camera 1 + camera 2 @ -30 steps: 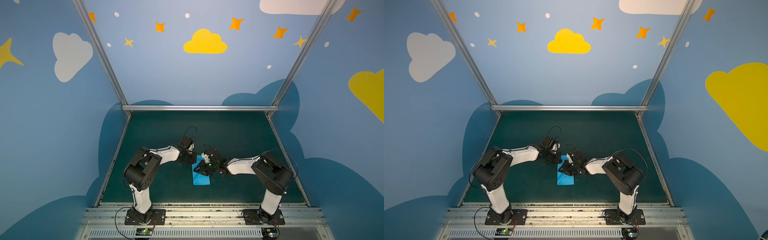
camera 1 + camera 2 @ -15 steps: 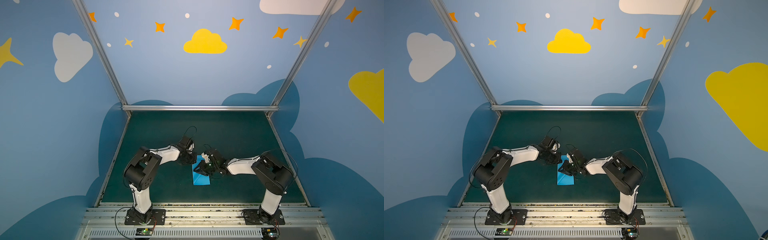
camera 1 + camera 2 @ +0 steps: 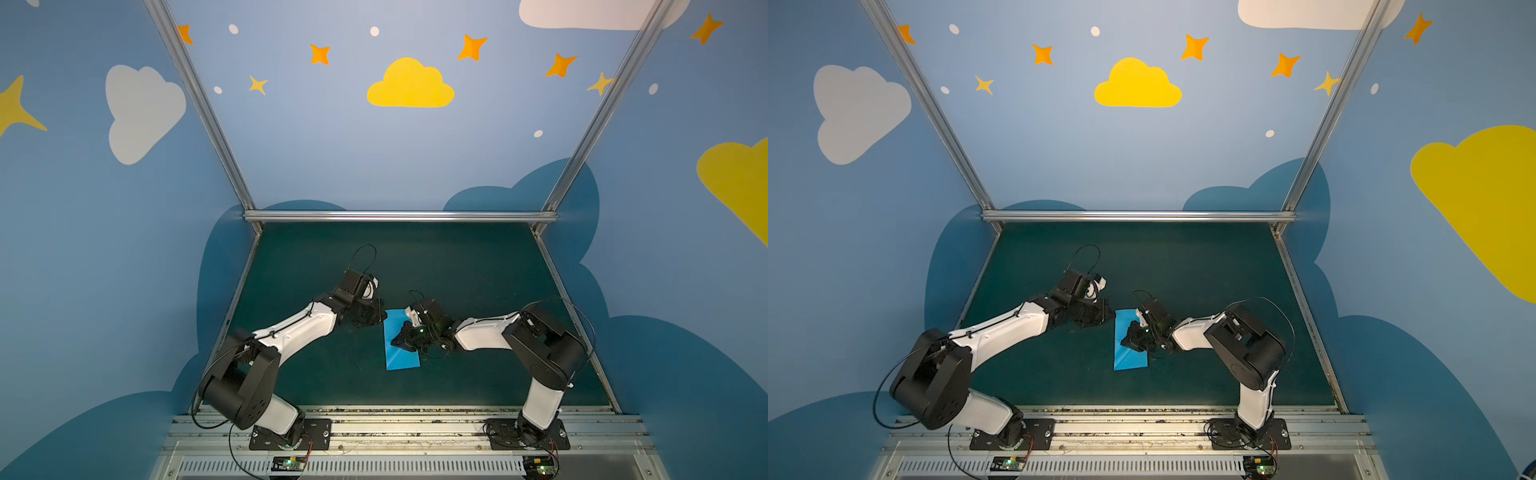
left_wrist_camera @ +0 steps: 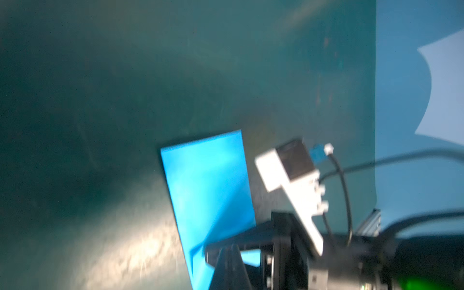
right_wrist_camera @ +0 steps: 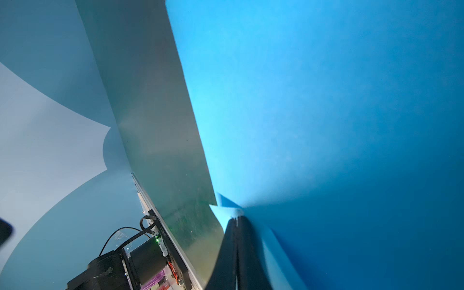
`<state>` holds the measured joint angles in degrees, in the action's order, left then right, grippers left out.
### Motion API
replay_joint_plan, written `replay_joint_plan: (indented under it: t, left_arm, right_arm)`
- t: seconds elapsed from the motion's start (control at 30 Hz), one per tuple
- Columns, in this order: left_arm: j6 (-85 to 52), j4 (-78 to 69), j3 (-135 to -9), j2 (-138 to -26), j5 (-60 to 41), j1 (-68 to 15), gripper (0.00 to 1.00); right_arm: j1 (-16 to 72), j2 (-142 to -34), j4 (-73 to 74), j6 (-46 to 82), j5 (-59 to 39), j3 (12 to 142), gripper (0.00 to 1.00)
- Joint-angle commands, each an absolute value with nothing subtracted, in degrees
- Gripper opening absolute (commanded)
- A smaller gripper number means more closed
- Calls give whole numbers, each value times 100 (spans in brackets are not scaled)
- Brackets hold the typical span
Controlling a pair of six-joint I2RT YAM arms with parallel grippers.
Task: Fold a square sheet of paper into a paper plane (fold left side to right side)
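Note:
The square sheet of paper (image 3: 402, 357) (image 3: 1130, 359) lies on the green mat as a bright blue rectangle, folded in half lengthwise. No paper plane is in view. My right gripper (image 3: 395, 343) (image 3: 1124, 343) reaches over the sheet from the right. Its tips sit near the sheet's left long edge. In the right wrist view the right gripper (image 5: 237, 219) is shut, with a small raised flap of the paper (image 5: 326, 113) pinched at its tips. My left gripper (image 3: 380, 319) (image 3: 1109, 316) is shut and holds nothing, by the sheet's far left corner. The left wrist view is blurred; it shows the paper (image 4: 208, 180).
The green mat (image 3: 457, 270) is bounded by a metal rail (image 3: 399, 216) at the back and slanted rails at both sides. Painted blue walls rise behind them. Both arm bases stand on the front rail (image 3: 395, 428). The two wrists are close together over the sheet.
The right gripper's jaws have closed at the paper's left edge. The right arm has stayed almost in place, the left arm has drawn back to the left, and the sheet has not shifted.

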<state>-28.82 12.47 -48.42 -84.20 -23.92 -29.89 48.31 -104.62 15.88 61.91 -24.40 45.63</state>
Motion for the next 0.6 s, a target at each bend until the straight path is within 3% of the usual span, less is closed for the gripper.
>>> replay_joint_plan:
  t: [0.0,0.3,0.57]
  left_arm:
    - [-3148,1220,-4387,-8132,-2439,-3187,4]
    - [-3565,844,-3467,-7482,-2102,-3922,4]
    - [-3562,575,-3563,-7967,-2092,-4162,4]
  right_arm:
    - [4828,-10555,1424,6196,-2364,4465,0]
    - [4819,-10546,1390,6179,-2364,4428,0]
    - [4819,-10573,1384,6179,-2364,4420,0]
